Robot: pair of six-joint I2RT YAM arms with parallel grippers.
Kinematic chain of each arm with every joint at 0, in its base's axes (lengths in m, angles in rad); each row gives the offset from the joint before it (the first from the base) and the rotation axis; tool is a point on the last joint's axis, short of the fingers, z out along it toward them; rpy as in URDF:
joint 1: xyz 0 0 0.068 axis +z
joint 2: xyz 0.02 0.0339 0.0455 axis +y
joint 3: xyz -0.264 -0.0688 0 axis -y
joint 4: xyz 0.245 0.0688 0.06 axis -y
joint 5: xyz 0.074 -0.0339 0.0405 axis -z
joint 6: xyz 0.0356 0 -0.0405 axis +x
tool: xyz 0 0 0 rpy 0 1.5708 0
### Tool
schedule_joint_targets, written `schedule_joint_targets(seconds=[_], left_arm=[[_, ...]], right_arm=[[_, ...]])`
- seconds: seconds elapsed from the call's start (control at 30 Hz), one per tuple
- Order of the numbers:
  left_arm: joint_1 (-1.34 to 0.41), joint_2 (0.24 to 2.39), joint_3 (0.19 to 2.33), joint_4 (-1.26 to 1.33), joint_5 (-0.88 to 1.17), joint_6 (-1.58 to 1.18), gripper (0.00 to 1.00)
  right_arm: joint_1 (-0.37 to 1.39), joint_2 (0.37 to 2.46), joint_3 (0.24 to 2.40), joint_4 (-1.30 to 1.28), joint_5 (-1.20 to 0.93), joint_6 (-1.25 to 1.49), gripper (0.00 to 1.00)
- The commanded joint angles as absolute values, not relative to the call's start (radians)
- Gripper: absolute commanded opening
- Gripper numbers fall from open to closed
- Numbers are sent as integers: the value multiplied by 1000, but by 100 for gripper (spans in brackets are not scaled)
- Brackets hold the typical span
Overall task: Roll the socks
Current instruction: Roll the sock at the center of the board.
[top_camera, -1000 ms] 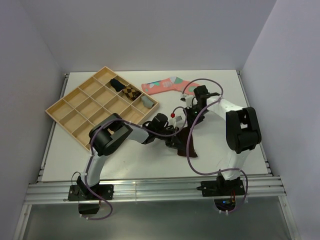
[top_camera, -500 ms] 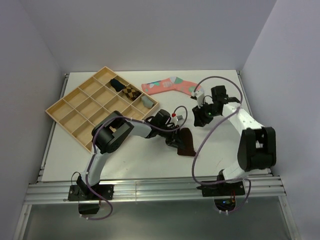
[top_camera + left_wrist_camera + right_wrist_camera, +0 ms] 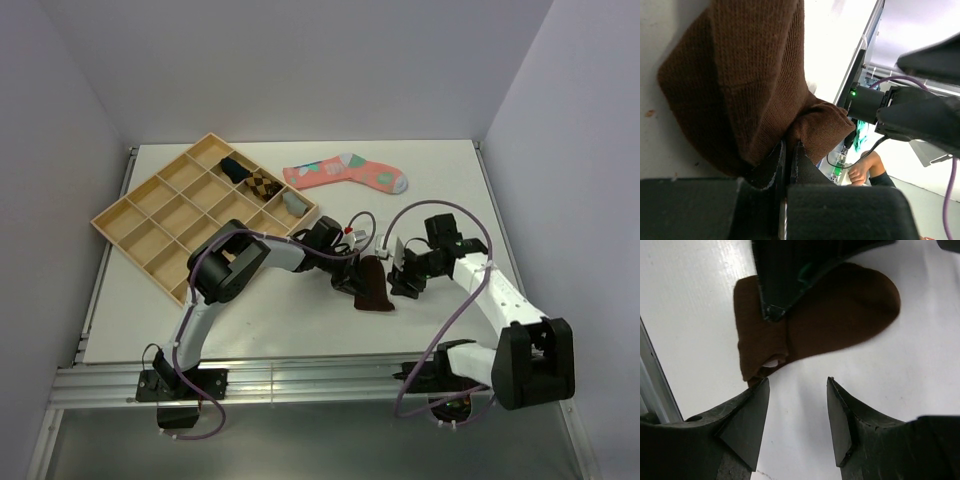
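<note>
The dark brown sock (image 3: 372,286) lies folded on the white table just right of centre. My left gripper (image 3: 347,273) is at its left edge, shut on a fold of the brown knit (image 3: 740,75), which bunches between the two fingers (image 3: 775,160). A sliver of white (image 3: 771,361) shows at the sock's folded end (image 3: 840,315). My right gripper (image 3: 404,277) hovers just right of the sock, open with only bare table between its fingertips (image 3: 797,385). Its left fingertip stands close to the sock's end.
A wooden compartment tray (image 3: 150,215) sits at the back left; its far-right cells hold a dark bundle (image 3: 237,168), a checked one (image 3: 262,184) and a grey one (image 3: 292,203). A pink patterned sock (image 3: 345,172) lies flat behind the arms. Purple cables loop over both arms.
My right gripper has swung from behind the brown sock to its near right side and opened wide. The left gripper stayed shut on the sock, which lies much as before.
</note>
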State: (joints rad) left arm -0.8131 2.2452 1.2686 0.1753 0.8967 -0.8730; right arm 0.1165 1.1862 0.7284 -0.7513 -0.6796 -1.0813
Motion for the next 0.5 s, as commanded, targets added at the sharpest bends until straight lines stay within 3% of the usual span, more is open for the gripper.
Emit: schedule_joint_targets(seconds=[0.0, 0.23, 0.47], left_arm=[[-805, 2375, 1192, -81, 687, -716, 0], [-801, 2387, 1195, -91, 695, -701, 0], [-801, 2388, 1203, -100, 696, -692, 0]], right_arm=[[159, 1125, 691, -747, -707, -1180, 57], [314, 954, 586, -675, -620, -1132, 62], [370, 965, 574, -669, -575, -1149, 63]])
